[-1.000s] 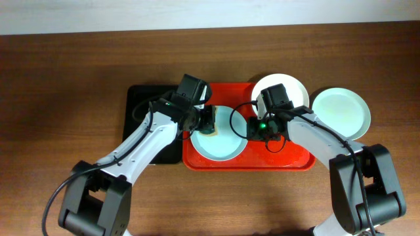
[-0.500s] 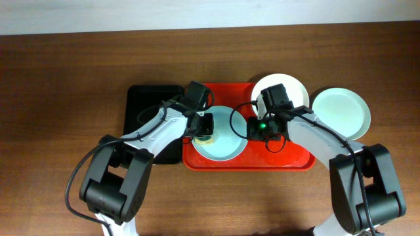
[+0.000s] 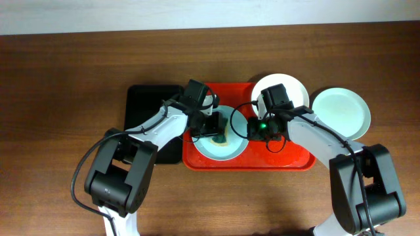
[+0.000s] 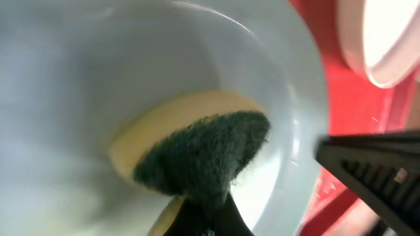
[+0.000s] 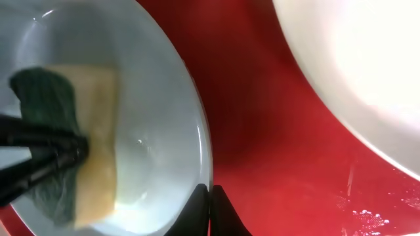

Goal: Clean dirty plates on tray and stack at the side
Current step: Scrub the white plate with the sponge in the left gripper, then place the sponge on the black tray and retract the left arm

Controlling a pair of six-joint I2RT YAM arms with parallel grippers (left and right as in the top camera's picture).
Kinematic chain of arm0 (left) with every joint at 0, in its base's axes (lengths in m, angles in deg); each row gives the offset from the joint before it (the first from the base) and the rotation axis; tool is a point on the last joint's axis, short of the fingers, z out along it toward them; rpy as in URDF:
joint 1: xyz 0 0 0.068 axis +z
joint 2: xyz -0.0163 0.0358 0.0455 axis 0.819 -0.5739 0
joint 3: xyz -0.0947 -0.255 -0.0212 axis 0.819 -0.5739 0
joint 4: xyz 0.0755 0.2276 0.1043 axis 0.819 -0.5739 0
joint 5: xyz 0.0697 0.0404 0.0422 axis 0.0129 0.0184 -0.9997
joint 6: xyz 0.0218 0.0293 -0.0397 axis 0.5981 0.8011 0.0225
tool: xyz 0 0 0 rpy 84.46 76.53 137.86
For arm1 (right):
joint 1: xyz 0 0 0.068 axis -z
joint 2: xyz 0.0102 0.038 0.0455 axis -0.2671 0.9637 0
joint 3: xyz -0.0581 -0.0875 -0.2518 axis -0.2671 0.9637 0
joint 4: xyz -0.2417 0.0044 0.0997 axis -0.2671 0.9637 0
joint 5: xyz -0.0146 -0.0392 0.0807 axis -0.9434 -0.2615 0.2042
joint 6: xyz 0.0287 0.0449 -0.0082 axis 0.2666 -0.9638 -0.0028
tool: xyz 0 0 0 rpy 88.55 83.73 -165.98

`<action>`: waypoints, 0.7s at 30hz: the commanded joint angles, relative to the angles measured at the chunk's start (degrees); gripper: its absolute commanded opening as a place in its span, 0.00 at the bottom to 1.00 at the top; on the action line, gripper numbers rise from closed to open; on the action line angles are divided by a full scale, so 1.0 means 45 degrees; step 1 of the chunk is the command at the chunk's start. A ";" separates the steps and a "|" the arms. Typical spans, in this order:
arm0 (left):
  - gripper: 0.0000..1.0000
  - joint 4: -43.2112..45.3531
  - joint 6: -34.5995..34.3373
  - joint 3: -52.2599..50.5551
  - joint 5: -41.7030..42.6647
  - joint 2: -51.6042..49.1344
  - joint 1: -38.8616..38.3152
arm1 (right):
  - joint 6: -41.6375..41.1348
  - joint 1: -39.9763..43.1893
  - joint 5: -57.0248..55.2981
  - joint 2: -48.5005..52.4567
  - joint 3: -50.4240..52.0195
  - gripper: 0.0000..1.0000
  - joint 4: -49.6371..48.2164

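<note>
The pale blue plate [image 3: 226, 149] lies in the left half of the red tray [image 3: 289, 157]. My left gripper [image 3: 214, 126] is shut on a yellow sponge with a green scrub pad [image 3: 217, 136] and presses it on the plate's inside; the wrist view shows the sponge [image 4: 203, 154] on the plate [image 4: 79, 85] at my jaws [image 4: 210, 223]. My right gripper [image 3: 247, 128] is shut on the plate's right rim [image 5: 197, 124], fingertips [image 5: 210, 196] pinched together. The white plate [image 3: 296, 88] lies at the tray's back right corner. The pale green plate [image 3: 341, 113] lies on the table, right of the tray.
A smaller black tray [image 3: 147, 105] lies against the red tray's left side, under my left arm. The white plate's rim [image 5: 354, 65] is close to my right gripper. Brown table surface surrounds the trays.
My left gripper has moved the sponge to the right, from the blue plate's left edge toward its middle. The right gripper and the plates have not moved.
</note>
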 commanded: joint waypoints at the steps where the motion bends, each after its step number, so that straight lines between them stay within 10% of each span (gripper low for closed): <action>1: 0.00 -0.0102 0.0719 -0.0155 0.0301 0.1103 0.0039 | 0.0083 -0.0131 0.0316 0.0141 0.0092 0.04 -0.0029; 15: 0.00 -0.4862 0.1137 -0.0160 -0.7640 0.5134 0.0971 | 0.0083 -0.0131 0.0316 0.0141 0.0092 0.04 -0.0029; 21: 0.00 -0.5819 0.3157 -0.0418 -0.7830 0.5051 0.1919 | 0.0083 -0.0131 0.0316 0.0141 0.0092 0.04 -0.0034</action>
